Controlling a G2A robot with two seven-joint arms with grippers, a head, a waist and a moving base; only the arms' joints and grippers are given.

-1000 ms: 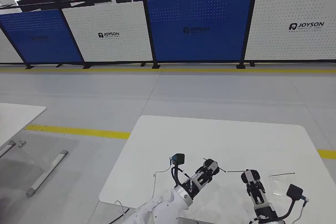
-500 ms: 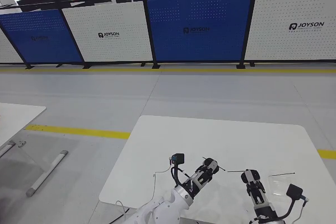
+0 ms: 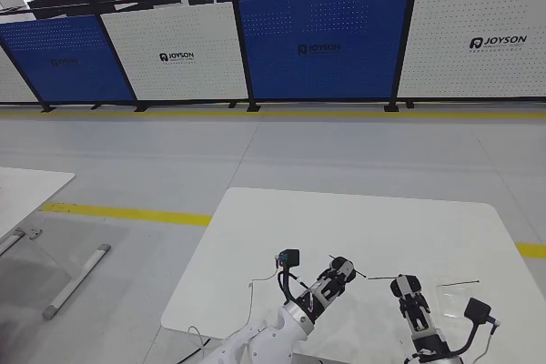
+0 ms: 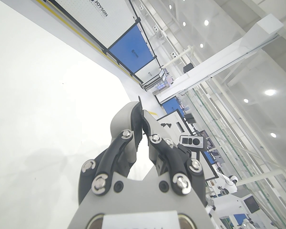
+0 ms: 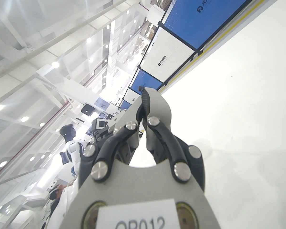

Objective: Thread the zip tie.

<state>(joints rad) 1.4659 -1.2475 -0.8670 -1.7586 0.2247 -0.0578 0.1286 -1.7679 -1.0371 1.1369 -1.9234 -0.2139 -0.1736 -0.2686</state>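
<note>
My two grippers hang close together over the front of the white table (image 3: 346,218). A thin black zip tie (image 3: 358,274) reaches from each toward the other. My left gripper (image 3: 344,267) is shut, and a black sliver of its zip tie (image 4: 139,99) sticks out past its tips (image 4: 141,107). To its right, my right gripper (image 3: 400,285) is also shut, and its tie's small black head (image 5: 140,88) pokes out at its tips (image 5: 144,94). How the two ends meet between the grippers is too small to tell.
A transparent item (image 3: 455,298) with a thin black strip (image 3: 458,283) along its far edge lies on the table right of the right gripper. The table's front edge runs just below both arms. Another white table (image 3: 18,191) stands far left.
The right gripper has barely moved, and the visible stretch of zip tie between them looks the same. The left gripper has barely moved.
</note>
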